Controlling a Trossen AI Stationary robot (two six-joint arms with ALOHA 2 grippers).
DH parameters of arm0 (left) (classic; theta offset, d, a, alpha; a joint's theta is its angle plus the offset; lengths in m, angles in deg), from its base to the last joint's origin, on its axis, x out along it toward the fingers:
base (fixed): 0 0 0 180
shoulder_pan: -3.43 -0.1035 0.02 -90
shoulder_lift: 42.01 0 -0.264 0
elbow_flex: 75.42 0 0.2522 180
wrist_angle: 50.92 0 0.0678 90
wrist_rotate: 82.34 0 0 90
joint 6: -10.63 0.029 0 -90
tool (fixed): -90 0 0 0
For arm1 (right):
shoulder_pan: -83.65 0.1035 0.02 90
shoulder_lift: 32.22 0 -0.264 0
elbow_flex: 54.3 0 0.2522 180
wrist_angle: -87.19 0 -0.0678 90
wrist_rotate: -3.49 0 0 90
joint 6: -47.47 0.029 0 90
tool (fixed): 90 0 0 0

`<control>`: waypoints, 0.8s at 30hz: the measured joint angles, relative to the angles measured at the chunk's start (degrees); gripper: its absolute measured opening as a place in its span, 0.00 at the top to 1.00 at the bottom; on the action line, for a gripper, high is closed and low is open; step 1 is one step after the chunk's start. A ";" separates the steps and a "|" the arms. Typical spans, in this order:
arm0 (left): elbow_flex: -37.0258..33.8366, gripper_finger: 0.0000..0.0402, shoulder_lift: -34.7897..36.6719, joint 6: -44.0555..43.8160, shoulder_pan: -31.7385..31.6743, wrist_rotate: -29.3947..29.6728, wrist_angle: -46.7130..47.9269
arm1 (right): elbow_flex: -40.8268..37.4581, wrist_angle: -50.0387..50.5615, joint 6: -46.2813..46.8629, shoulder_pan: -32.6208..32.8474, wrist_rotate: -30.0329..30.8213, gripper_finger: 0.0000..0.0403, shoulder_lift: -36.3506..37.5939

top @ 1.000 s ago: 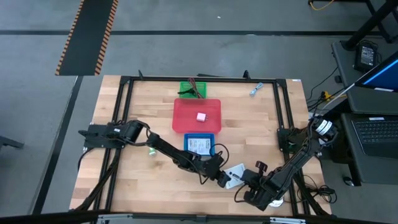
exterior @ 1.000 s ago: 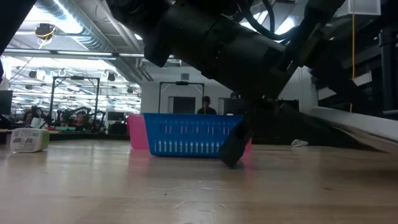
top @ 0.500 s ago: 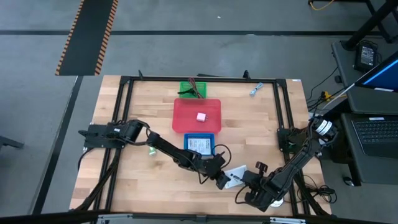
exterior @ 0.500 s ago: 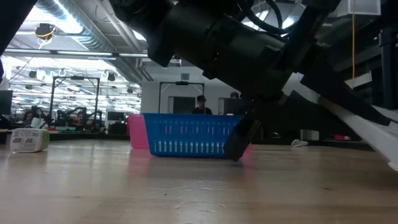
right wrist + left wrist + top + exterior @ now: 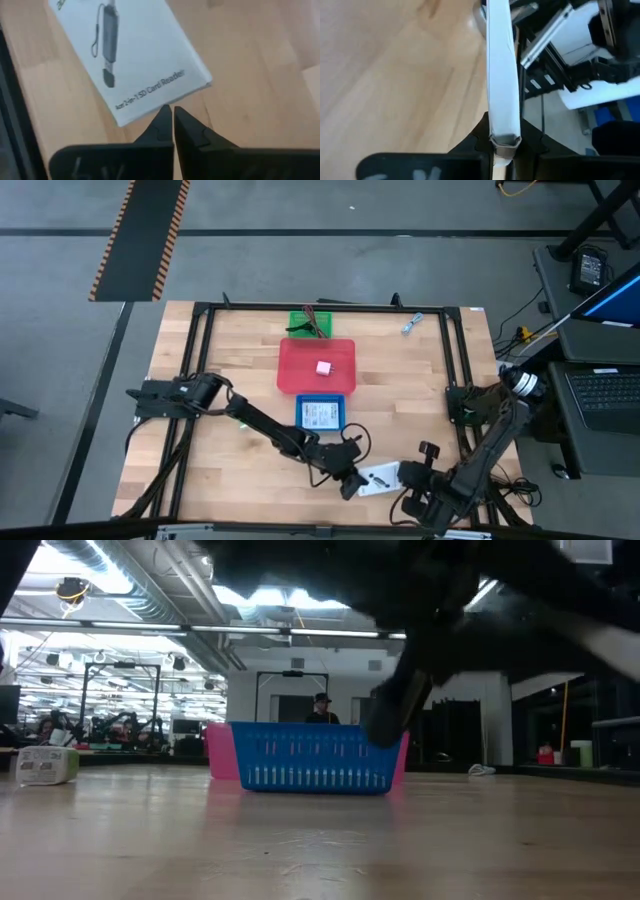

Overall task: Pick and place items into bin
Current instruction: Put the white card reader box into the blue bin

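While the left hand (image 5: 352, 483) pinches one edge of the flat white printed cardboard box (image 5: 378, 478), the box looks light, stiff and smooth. An edge grip suits it, though it may pivot. The right hand (image 5: 172, 131) hovers clenched, empty, above the wooden worktop (image 5: 250, 370).

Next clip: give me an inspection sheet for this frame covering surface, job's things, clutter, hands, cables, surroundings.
Surface: wooden table with a black frame.
Job's things: white box clamped in the left hand; printed card in the blue basket; pink cube in the red bin; dark cord on the green tray.
Clutter: small blue-grey piece near the far edge.
Hands: left shut on the box; right hand shut, empty, beside the box.
Cables: bundles at the right arm's base.
Surroundings: laptop on a side desk; a person far behind.
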 joint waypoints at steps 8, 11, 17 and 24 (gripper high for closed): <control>0.00 0.92 6.14 4.22 2.23 3.05 10.55 | 4.37 7.73 3.00 2.47 8.58 1.00 0.11; -0.02 0.92 9.53 6.39 2.98 6.60 16.15 | 5.00 8.07 3.18 3.46 11.21 1.00 0.11; 0.00 0.92 15.37 10.92 4.54 14.67 27.91 | 1.54 -0.14 3.05 4.55 16.80 1.00 0.13; -0.09 0.92 17.61 12.23 4.35 16.11 38.91 | -4.89 -11.73 2.72 4.53 17.00 1.00 0.17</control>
